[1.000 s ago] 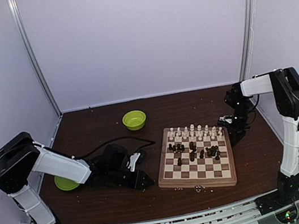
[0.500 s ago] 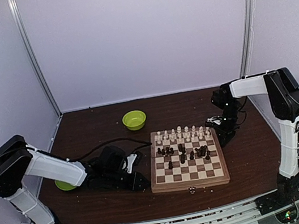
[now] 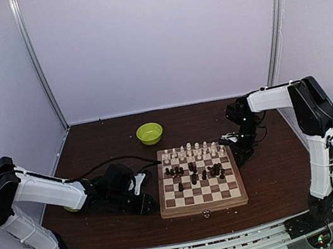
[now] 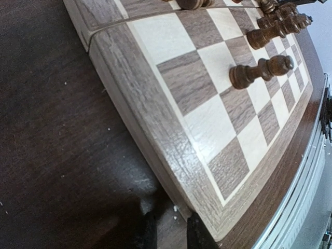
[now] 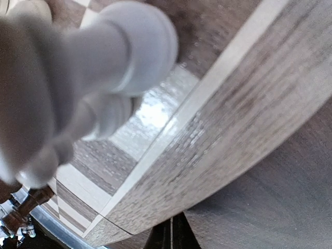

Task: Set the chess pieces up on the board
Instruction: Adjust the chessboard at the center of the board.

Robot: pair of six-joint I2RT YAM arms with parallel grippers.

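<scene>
The board [image 3: 204, 207] lies near the table's front centre. Cream-white chess pieces [image 3: 190, 151] line its far rows, and dark pieces [image 3: 194, 172] stand scattered in the middle. My left gripper [image 3: 149, 205] lies low on the table at the board's near left corner. In the left wrist view its fingers [image 4: 150, 233] stand slightly apart with only bare table between them, at the board's rim [image 4: 171, 150]; a dark piece [image 4: 259, 71] stands beyond. My right gripper [image 3: 240, 153] is shut and presses the board's right edge [image 5: 233, 119], close to a white piece [image 5: 93, 67].
A lime-green bowl [image 3: 149, 133] sits behind the board to the left. A sliver of a lime-green plate [image 3: 71, 209] shows under my left arm. A black cable [image 3: 115, 160] runs along the table. Pale crumbs [image 3: 223, 211] lie near the front edge.
The board has slid left across the table with my right gripper following at its right edge. My left arm has drawn back to the left, staying at the board's left side.
</scene>
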